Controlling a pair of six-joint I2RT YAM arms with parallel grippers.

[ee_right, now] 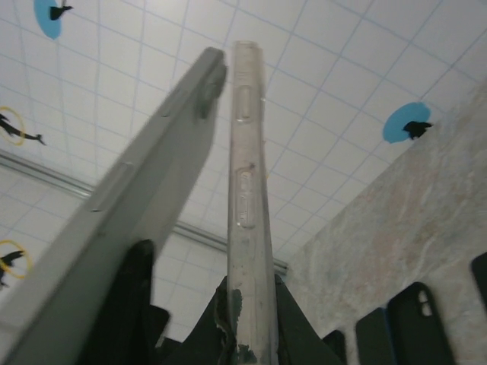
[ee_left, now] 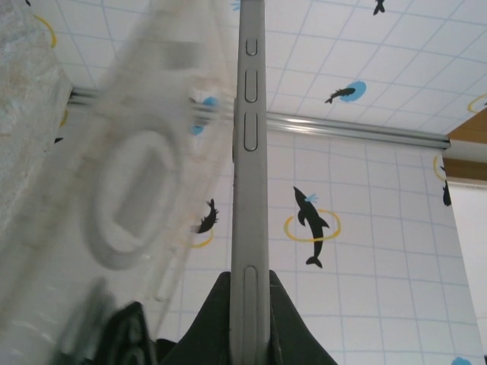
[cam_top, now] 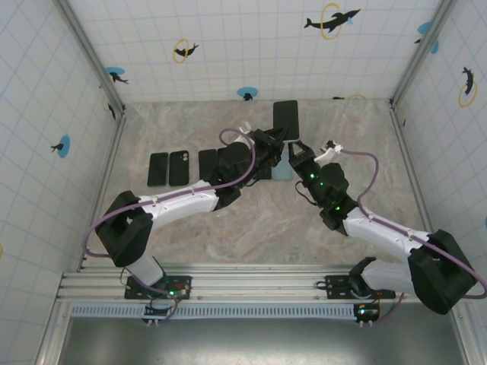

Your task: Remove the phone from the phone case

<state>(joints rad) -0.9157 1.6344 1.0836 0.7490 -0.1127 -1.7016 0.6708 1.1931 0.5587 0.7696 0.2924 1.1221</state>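
Above the middle of the marbled grey-beige counter [cam_top: 251, 228], toward its back edge, the two arms meet with their loads side by side. The left fingers [ee_left: 293, 331] are closed tight on one end of the slim grey phone [ee_left: 247, 190], one black finger on each flat face. In the left wrist view the phone stands edge-on, straight up from between them, its side buttons facing the camera. From above it shows as a dark rectangle jutting past the fingers toward the back edge.

The right fingers [ee_right: 298, 327] are clamped just as narrowly on the clear, soft plastic phone case [ee_right: 247, 190]. In the right wrist view the case rises edge-on from between them, its button bumps visible along the rim. The phone leans toward the case there. The two lie wide apart low down by the fingers and come together toward their far ends, so the lower end of the phone is out of the shell. Whether the far ends touch I cannot tell.

At least four dark phone cases [cam_top: 179, 168] lie flat in a row on the counter's left half, well apart from the held phone.
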